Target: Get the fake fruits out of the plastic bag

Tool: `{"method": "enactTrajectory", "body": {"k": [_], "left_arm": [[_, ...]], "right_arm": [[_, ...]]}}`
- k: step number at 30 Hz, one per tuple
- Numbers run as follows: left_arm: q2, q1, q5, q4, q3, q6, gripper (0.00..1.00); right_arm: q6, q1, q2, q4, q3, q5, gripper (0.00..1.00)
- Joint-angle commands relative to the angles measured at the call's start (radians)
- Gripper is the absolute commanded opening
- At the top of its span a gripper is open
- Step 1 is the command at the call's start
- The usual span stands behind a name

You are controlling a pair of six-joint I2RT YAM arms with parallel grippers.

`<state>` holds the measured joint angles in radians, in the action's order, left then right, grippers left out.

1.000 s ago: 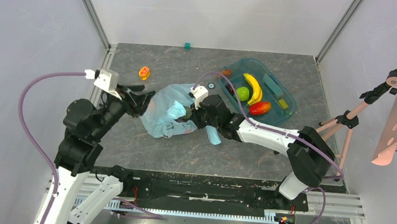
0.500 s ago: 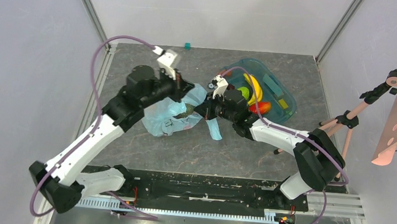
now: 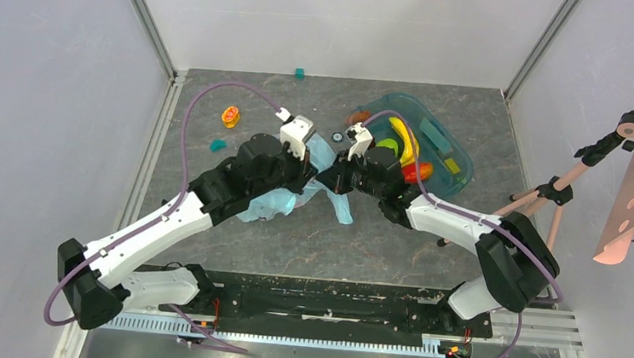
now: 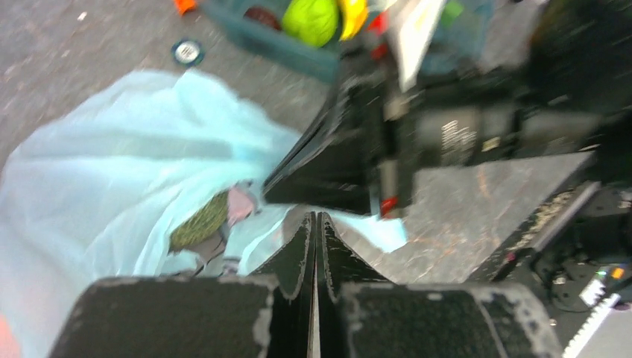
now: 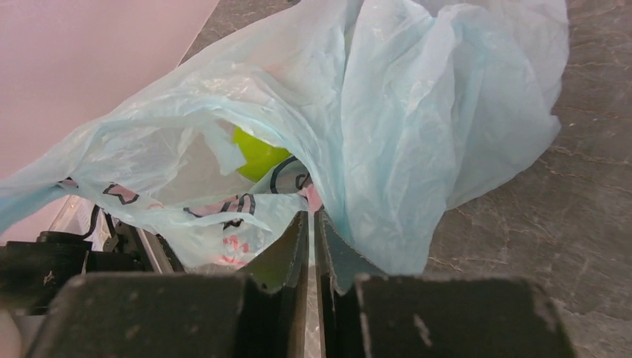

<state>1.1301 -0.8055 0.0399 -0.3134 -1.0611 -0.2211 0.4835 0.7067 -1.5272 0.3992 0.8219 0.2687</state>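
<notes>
Right end effector [image 5: 311,220] is clamped on the plastic bag [image 5: 417,112] - a green fruit [image 5: 257,153] shows inside. Left end effector [image 4: 313,220] has its fingers pressed together.

Thin crinkly plastic bag [image 5: 417,112]: translucent light blue, black-and-pink print. Inside the bag: smooth plastic fruit [image 5: 257,153], yellow-green; netted plastic melon [image 4: 200,221], grey-green. Beneath it: tabletop [image 5: 581,224], grey, marbled.

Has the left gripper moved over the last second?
Yes. The left gripper swung right, toward the teal tray, and now sits at the plastic bag's right edge.
</notes>
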Motion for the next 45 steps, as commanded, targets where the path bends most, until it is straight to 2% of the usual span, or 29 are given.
{"method": "enactTrajectory", "body": {"k": [1, 7, 10, 15, 19, 22, 26, 30, 32, 34, 38, 45], "left_arm": [[-0.105, -0.002, 0.142, 0.005, 0.097, -0.032, 0.02], [-0.138, -0.003, 0.176, 0.028, 0.159, -0.044, 0.02], [-0.127, -0.002, 0.188, 0.034, 0.166, -0.046, 0.02], [-0.103, -0.001, 0.184, 0.051, 0.173, -0.04, 0.02], [-0.085, -0.002, 0.174, 0.059, 0.17, -0.032, 0.02], [-0.079, -0.003, 0.163, 0.059, 0.168, -0.031, 0.02], [-0.086, -0.003, 0.142, 0.059, 0.176, -0.029, 0.02], [-0.093, -0.003, 0.098, 0.064, 0.192, -0.028, 0.02], [-0.095, -0.003, 0.065, 0.072, 0.204, -0.027, 0.02], [-0.088, -0.006, 0.032, 0.077, 0.216, -0.027, 0.02], [-0.08, -0.021, 0.012, 0.082, 0.236, -0.027, 0.02], [-0.112, -0.029, 0.084, 0.1, 0.247, -0.047, 0.02]], "right_arm": [[-0.07, -0.003, 0.112, -0.017, -0.012, -0.028, 0.13], [-0.192, -0.003, 0.249, -0.125, -0.054, -0.096, 0.46], [-0.242, -0.003, 0.274, -0.173, -0.058, -0.117, 0.59], [-0.253, -0.003, 0.257, -0.178, -0.061, -0.063, 0.72], [-0.232, -0.003, 0.201, -0.162, -0.05, -0.013, 0.74], [-0.221, -0.003, 0.155, -0.155, -0.034, 0.021, 0.69], [-0.213, -0.003, 0.13, -0.149, -0.018, 0.034, 0.4], [-0.202, -0.003, 0.172, -0.145, -0.021, 0.003, 0.1], [-0.192, -0.003, 0.211, -0.145, -0.029, -0.013, 0.03], [-0.176, -0.003, 0.263, -0.146, -0.043, -0.03, 0.0], [-0.143, -0.004, 0.368, -0.169, -0.056, -0.03, 0.0], [-0.092, 0.002, 0.529, -0.225, -0.102, 0.022, 0.0]]}}
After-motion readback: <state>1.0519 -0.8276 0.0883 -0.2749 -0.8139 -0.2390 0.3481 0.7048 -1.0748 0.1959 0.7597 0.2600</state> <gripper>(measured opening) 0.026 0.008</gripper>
